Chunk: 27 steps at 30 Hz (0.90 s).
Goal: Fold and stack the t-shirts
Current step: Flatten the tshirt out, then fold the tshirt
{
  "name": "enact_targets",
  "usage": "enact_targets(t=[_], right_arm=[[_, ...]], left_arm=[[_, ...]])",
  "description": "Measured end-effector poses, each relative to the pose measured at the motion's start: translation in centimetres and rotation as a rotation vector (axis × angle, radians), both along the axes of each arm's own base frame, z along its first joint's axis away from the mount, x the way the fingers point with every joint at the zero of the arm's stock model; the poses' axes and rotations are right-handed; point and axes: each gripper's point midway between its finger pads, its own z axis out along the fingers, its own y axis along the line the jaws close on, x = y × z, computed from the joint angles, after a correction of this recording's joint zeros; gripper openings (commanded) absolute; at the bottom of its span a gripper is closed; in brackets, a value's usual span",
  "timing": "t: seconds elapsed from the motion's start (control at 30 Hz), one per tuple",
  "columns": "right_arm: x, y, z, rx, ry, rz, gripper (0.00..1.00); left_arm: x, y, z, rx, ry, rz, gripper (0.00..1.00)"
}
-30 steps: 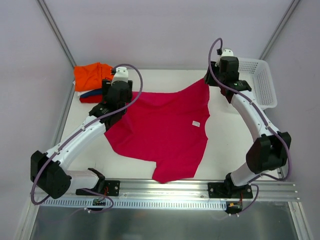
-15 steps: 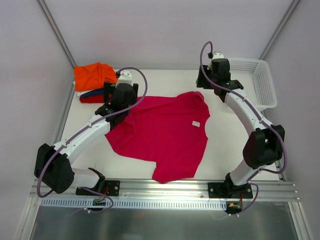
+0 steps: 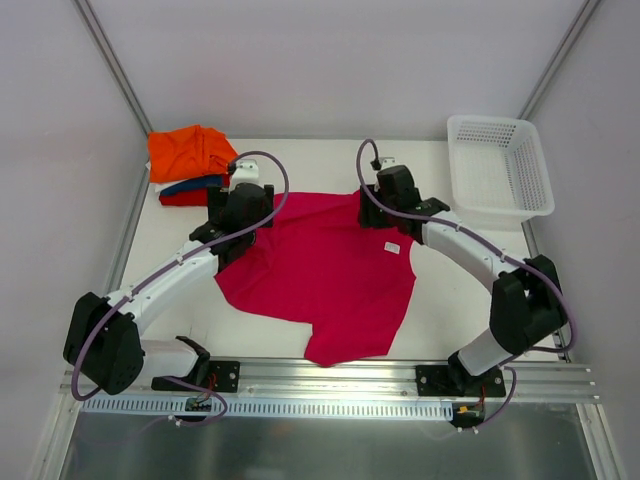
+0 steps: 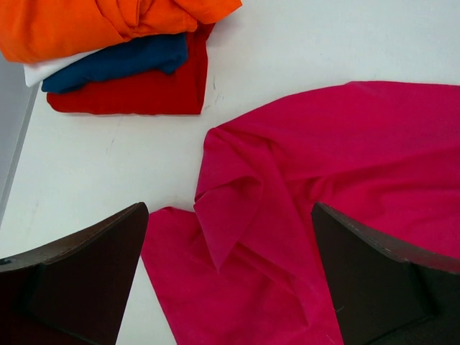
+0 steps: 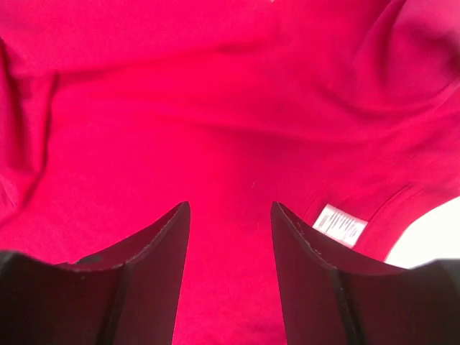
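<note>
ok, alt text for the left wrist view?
A rumpled pink shirt lies on a white table, with the left pincer open and empty above its bunched edge. At top left sits a folded stack: orange shirt over blue shirt over red shirt.

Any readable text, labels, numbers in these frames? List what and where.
White tag at the neck of the magenta t-shirt: printed lines, too small and blurred to read.
No other text shows: none on the folded shirt stack, none on the white basket, none on the arms.
</note>
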Motion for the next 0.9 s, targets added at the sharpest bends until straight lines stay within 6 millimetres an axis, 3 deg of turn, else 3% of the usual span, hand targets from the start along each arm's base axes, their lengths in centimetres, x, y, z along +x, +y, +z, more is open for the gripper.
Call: enact_targets(t=[0.3,0.47,0.57,0.73,0.9], right_arm=[[-3.0,0.8,-5.8,-0.023,0.108,0.001,0.51],[-5.0,1.7,-7.7,-0.028,0.138,0.021,0.51],[-6.1,2.3,-8.6,-0.03,0.15,0.04,0.5],[-7.3,2.7,-9.6,-0.031,0.166,0.051,0.5],[-7.6,2.9,-10.1,-0.03,0.171,0.049,0.49]], left_arm=[[0.0,0.3,-0.6,-0.002,0.018,0.015,0.99],[1.2,1.4,-3.7,0.014,0.104,0.05,0.97],[1.7,1.7,-6.2,-0.011,0.173,0.053,0.86],[2.2,1.4,-8.3,-0.109,0.232,0.034,0.53],[2.8,1.0,-8.8,-0.168,0.241,0.014,0.52]])
